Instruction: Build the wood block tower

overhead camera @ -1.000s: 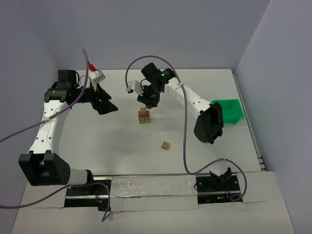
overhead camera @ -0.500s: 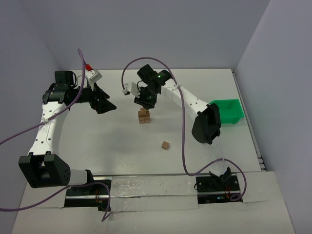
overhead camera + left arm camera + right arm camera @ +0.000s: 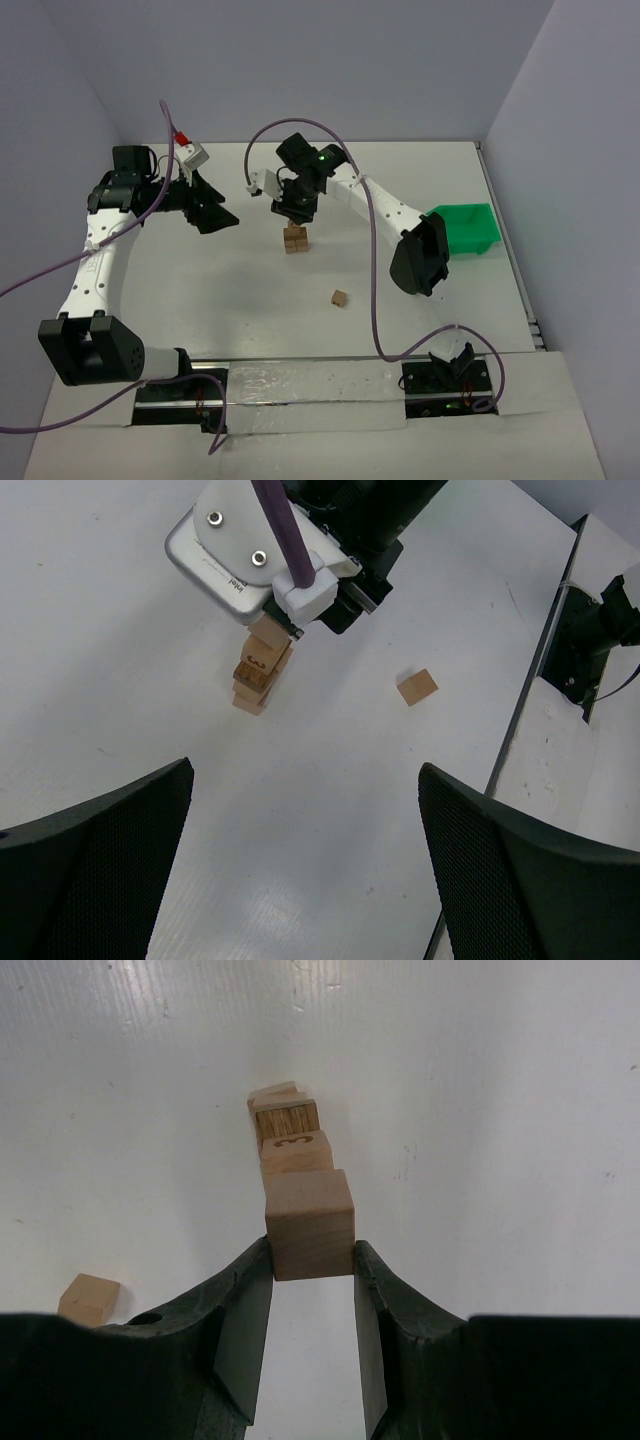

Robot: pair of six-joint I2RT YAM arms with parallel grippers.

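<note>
R claw [image 3: 311,1260] grips light-brown wooden cube [image 3: 310,1222] over wood block tower [image 3: 295,238].
L claw [image 3: 218,214] wide open, left of it.

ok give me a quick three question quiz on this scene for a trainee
1. True or false: the left gripper is shut on a cube.
2. The right gripper is shut on: A) one wooden cube B) two cubes at once C) nothing.
3. How many cubes lie loose on the table, away from the tower?

Key:
1. False. Its jaws stand wide open and empty.
2. A. The held cube sits between its jaws, over the tower.
3. One. The loose cube lies nearer the arm bases than the tower.
</note>
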